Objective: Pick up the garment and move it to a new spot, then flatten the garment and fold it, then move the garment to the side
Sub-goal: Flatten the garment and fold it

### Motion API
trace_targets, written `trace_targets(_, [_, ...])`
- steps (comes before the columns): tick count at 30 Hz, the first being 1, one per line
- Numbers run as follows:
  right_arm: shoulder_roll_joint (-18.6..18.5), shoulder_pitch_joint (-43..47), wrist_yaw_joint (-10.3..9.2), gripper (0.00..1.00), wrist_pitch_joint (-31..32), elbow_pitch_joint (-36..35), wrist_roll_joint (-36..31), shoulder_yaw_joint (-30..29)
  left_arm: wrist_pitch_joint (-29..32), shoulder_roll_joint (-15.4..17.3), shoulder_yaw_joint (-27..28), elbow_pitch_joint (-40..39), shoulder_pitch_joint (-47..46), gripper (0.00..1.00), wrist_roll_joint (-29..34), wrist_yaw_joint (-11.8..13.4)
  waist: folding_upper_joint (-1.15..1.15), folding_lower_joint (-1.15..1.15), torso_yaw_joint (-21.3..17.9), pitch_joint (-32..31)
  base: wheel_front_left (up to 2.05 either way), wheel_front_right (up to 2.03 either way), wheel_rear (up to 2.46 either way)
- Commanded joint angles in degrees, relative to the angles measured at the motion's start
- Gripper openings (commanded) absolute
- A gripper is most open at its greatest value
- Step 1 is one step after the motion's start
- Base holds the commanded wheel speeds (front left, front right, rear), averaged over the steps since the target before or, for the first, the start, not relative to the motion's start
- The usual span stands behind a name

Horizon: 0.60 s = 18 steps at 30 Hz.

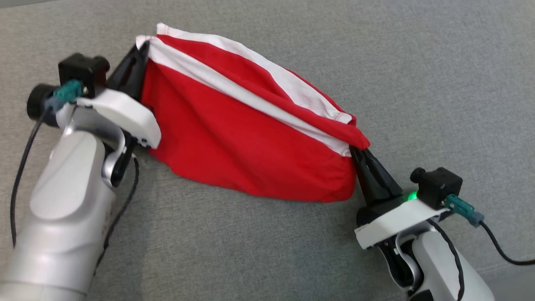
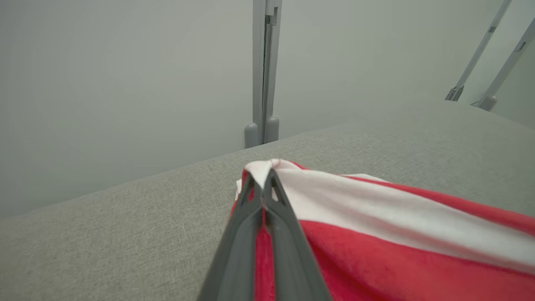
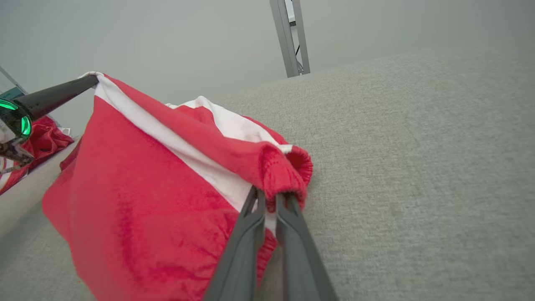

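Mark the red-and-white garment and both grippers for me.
Red-and-white fabric garment (image 1: pixel 234 146): head view, red front panel.
Left gripper (image 1: pixel 141 47): head view, fingertips pinching the white-banded corner.
Right gripper (image 1: pixel 357 152): head view, fingertips pinching the other corner.

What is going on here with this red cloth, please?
The robot holds a red and white garment between its two arms. The left end effector is shut on one end of it, the right end effector on the other end. The garment hangs spread between them over the grey fabric surface, not yet laid flat.
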Motion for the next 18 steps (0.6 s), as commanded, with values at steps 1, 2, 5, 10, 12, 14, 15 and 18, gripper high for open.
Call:
trace_targets(1, [-0.03, -1.07, 0.01, 0.00, -0.39, 0.44, 0.11, -0.19, -0.01, 0.45, -0.19, 1.56, -2.01, 0.00, 0.81, 0.44, 0.00, 0.00, -0.64, 0.77, 0.00, 0.00, 0.00])
trace_targets(2, [0.02, -1.61, 0.01, 0.00, -0.39, 0.73, -0.01, -0.20, 0.20, 0.26, -0.43, 3.22, -3.25, 0.00, 1.07, 0.60, 0.00, 0.00, -0.78, 0.96, 0.00, 0.00, 0.00])
trace_targets(5, [0.13, -3.04, 0.01, 0.00, -0.41, 1.57, 0.00, -0.21, 1.18, -0.25, -1.49, 7.90, -6.90, 0.00, 2.15, 1.01, 0.00, 0.00, -1.06, 1.54, 0.00, 0.00, 0.00])
trace_targets(10, [0.13, -4.87, 0.01, 0.00, -0.39, 1.98, 1.38, 0.94, 2.17, -1.26, -2.90, 14.87, -12.10, 0.00, 3.32, 1.72, 0.00, 0.00, -1.38, 2.39, 0.00, 0.00, 0.00])
trace_targets(12, [0.13, -5.47, 0.01, 0.00, -0.38, 2.14, 1.57, 1.24, 2.34, -1.61, -3.23, 17.34, -13.70, 0.00, 3.56, 2.00, 0.00, 0.00, -1.55, 2.58, 0.00, 0.00, 0.00])
trace_targets(14, [0.13, -5.90, 0.01, 0.00, -0.38, 2.25, 1.71, 1.41, 2.13, -1.86, -3.61, 19.59, -15.23, 0.00, 3.95, 2.15, 0.00, 0.00, -1.70, 2.69, 0.00, 0.00, 0.00])
trace_targets(15, [0.13, -6.06, 0.01, 0.00, -0.38, 2.34, 1.74, 1.47, 1.90, -2.11, -3.84, 20.62, -15.89, 0.00, 4.12, 2.12, 0.00, 0.00, -1.77, 2.71, 0.00, 0.00, 0.00])
trace_targets(18, [0.14, -6.59, 0.01, 0.16, -0.38, 2.32, 1.43, 1.16, 1.16, -3.08, -4.42, 23.48, -17.34, 0.00, 4.21, 2.20, 0.00, 0.00, -1.95, 2.71, 0.00, 0.00, 0.00])
